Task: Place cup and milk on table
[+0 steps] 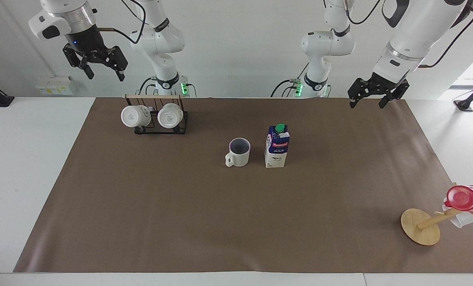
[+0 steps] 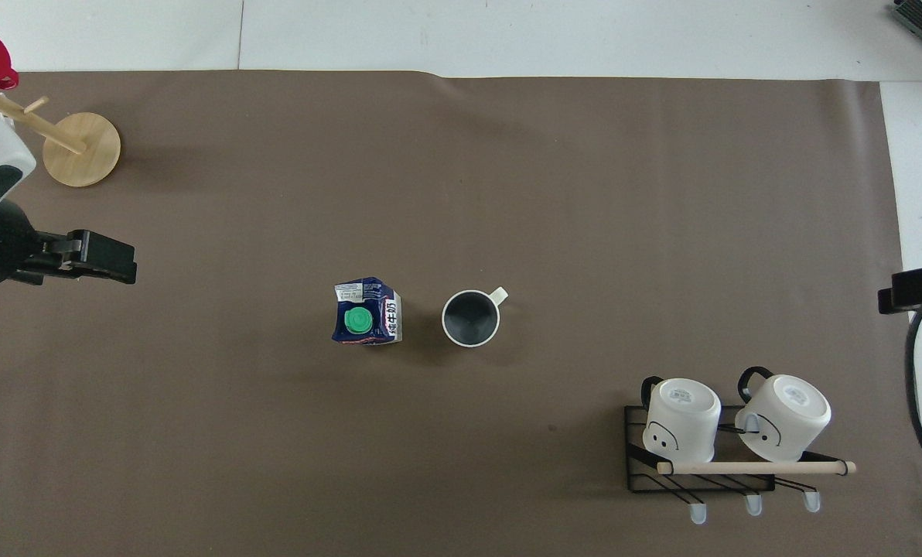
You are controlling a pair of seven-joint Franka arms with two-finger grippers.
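The cup (image 1: 238, 153), cream-white with a dark inside, stands upright on the brown mat of the table (image 1: 141, 206) near its middle, handle pointing away from the robots. Beside it, toward the left arm's end, the blue and white milk (image 1: 277, 147) carton stands upright with its green cap on top. From overhead the cup (image 2: 470, 319) and milk (image 2: 367, 313) stand a little apart. My left gripper (image 1: 366, 104) hangs open and holds nothing over the left arm's end of the mat. High over the table's right-arm end, my right gripper (image 1: 105, 75) is open and holds nothing.
A black wire rack (image 1: 160, 129) with two white mugs lying on it sits near the right arm's base. A tilted wooden stand (image 1: 421, 226) carrying a red cup (image 1: 466, 198) is at the mat's corner farthest from the robots, at the left arm's end.
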